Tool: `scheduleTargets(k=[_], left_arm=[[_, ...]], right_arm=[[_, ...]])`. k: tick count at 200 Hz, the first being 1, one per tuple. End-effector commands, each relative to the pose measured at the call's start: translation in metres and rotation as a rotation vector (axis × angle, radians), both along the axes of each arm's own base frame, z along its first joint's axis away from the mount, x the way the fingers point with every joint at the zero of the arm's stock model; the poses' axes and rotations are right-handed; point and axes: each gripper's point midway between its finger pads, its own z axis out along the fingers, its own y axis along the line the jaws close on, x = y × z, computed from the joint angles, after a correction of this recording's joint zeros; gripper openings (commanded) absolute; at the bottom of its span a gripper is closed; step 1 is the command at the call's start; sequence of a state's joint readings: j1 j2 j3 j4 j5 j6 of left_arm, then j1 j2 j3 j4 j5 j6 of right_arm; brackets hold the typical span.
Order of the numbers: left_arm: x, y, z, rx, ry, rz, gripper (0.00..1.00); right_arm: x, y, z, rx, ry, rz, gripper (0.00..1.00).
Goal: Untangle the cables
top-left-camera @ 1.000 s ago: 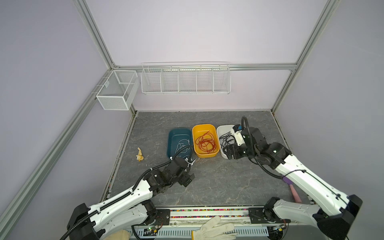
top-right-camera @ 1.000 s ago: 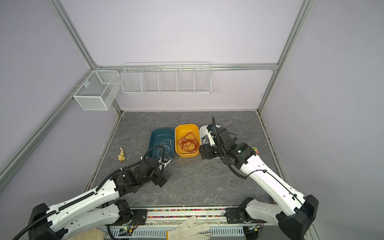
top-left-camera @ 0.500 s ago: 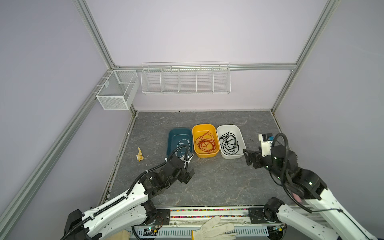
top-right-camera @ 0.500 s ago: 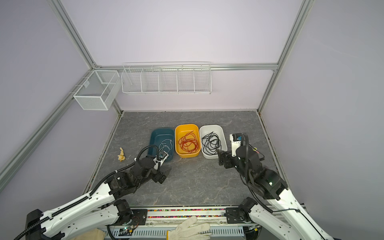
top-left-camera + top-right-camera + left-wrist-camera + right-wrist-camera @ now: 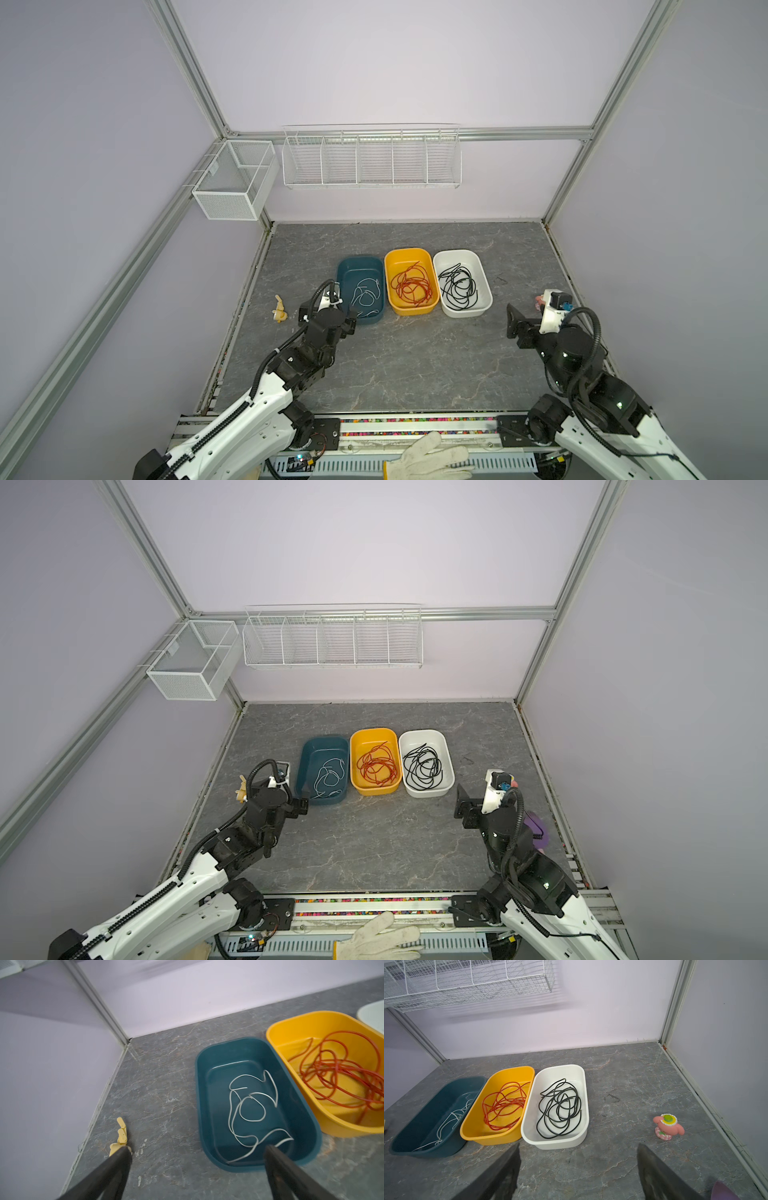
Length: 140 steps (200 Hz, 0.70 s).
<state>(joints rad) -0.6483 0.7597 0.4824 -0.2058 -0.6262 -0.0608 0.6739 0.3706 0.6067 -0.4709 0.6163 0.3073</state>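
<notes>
In both top views the cables (image 5: 424, 766) lie mid-frame, already apart, one per tub: white cable (image 5: 365, 296) in the teal tub (image 5: 360, 259), red-orange cable (image 5: 412, 286) in the yellow tub (image 5: 407, 251), black cable (image 5: 458, 287) in the white tub (image 5: 457, 252); little seems left. Left hand (image 5: 197, 1149) and right hand (image 5: 578, 1147) gape empty below, bare worktop (image 5: 415, 361) between them.

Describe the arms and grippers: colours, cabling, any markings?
Both arms, left arm and right arm, have white link shells with black joint housings and black ribbed hoses looping past the wrists. Small green lights glow on the right arm's joints. The left gripper and right gripper have flat, dark tapered fingers. No printed markings are readable.
</notes>
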Motion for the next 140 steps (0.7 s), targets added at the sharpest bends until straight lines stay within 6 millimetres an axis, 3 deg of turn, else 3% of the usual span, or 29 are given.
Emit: scheduleTargets(k=[1,23,51,94,119,140], left_arm=[[0.007,0.010,0.011,-0.122,-0.088,0.050,0.99],[0.015,0.009,0.014,-0.137,-0.141,0.043,0.99],[0.034,0.040,0.012,-0.142,-0.205,0.242,0.99],[0.063,0.053,0.013,-0.146,-0.221,0.288,0.99],[0.073,0.058,0.006,-0.108,-0.188,0.262,0.99],[0.074,0.070,-0.014,-0.102,-0.139,0.256,0.99]], right_arm=[[0.007,0.001,0.005,-0.010,-0.008,-0.018,0.89],[0.010,0.001,0.003,0.003,-0.006,-0.034,0.89],[0.012,0.000,0.004,0.014,-0.021,-0.052,0.89],[0.012,-0.001,0.001,0.008,-0.017,-0.054,0.89],[0.011,-0.001,0.000,0.001,-0.018,-0.051,0.89],[0.010,0.000,0.002,0.006,-0.022,-0.042,0.89]])
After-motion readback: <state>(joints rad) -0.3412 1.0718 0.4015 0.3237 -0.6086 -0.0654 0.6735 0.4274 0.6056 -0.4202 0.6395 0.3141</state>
